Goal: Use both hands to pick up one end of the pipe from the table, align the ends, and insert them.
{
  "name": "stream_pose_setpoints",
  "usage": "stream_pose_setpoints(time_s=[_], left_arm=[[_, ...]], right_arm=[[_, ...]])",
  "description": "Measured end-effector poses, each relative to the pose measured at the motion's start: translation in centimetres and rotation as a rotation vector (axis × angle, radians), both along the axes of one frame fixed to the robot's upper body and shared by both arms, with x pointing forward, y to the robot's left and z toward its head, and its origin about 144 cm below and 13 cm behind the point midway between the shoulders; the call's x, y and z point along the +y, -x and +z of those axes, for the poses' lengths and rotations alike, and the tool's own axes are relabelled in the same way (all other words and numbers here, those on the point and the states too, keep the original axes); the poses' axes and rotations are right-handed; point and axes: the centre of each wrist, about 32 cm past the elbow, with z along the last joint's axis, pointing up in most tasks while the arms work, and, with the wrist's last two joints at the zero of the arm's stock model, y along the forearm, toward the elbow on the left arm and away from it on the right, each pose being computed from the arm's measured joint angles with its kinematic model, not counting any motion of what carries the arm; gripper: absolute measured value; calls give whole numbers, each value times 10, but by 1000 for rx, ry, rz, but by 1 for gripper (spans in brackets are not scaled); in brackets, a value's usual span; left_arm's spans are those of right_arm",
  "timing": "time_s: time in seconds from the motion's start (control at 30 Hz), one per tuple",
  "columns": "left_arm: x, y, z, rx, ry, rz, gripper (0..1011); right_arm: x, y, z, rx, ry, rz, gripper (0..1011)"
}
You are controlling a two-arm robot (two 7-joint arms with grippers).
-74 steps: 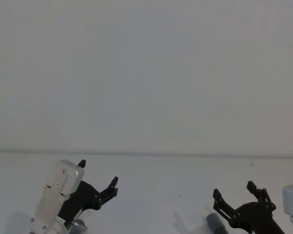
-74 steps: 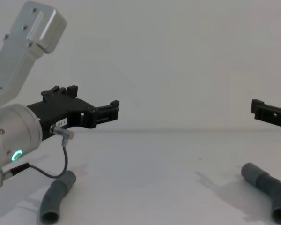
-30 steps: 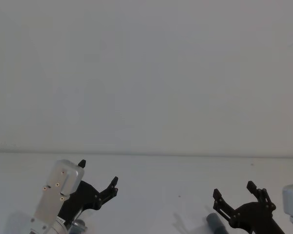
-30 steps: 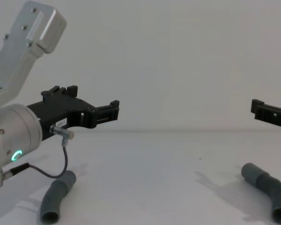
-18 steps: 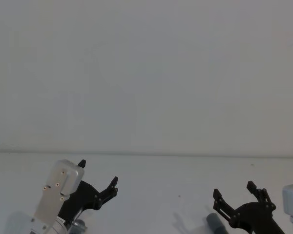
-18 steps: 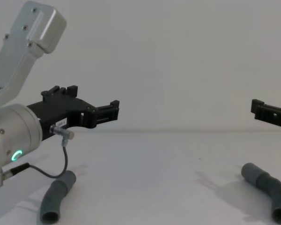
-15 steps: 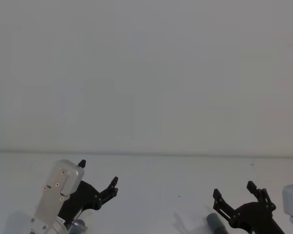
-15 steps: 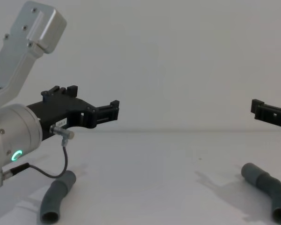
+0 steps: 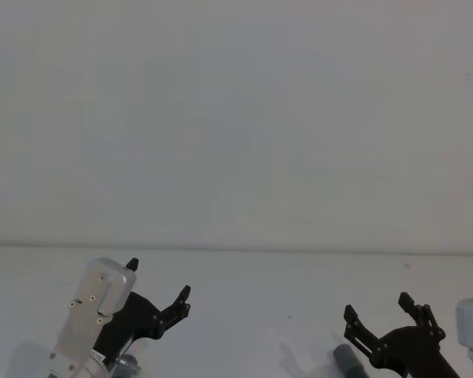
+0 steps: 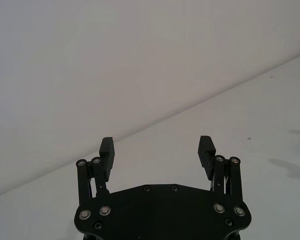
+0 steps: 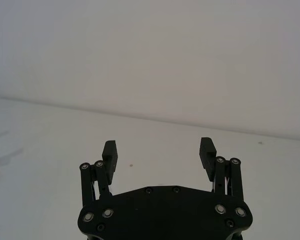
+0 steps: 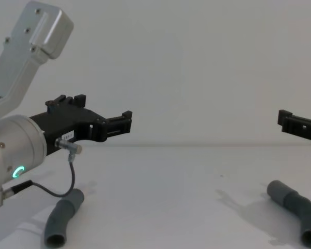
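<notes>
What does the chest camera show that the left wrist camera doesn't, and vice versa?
Chest view adds: the left hose piece and right hose piece lying far apart on the table, and the right end effector raised above it. Left wrist view adds: a look from behind at the open fingers, nothing between them. Shared: the left end effector, the white table, the pale wall.

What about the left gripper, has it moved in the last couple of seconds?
No. In the head view the left gripper sits just below the table's far edge, exactly where it was before.
</notes>
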Motion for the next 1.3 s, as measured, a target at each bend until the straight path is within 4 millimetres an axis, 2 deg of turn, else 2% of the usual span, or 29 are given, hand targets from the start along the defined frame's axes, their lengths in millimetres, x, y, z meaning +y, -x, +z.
stream_pose_setpoints(time_s=[0.4,1.3], left_arm=[[0,10,7,72,0,29,1002],[4,59,15,304,35,132,1002]], right_arm=[[0,0,0,0,0,0,1000],[0,0,0,0,0,0,1000]])
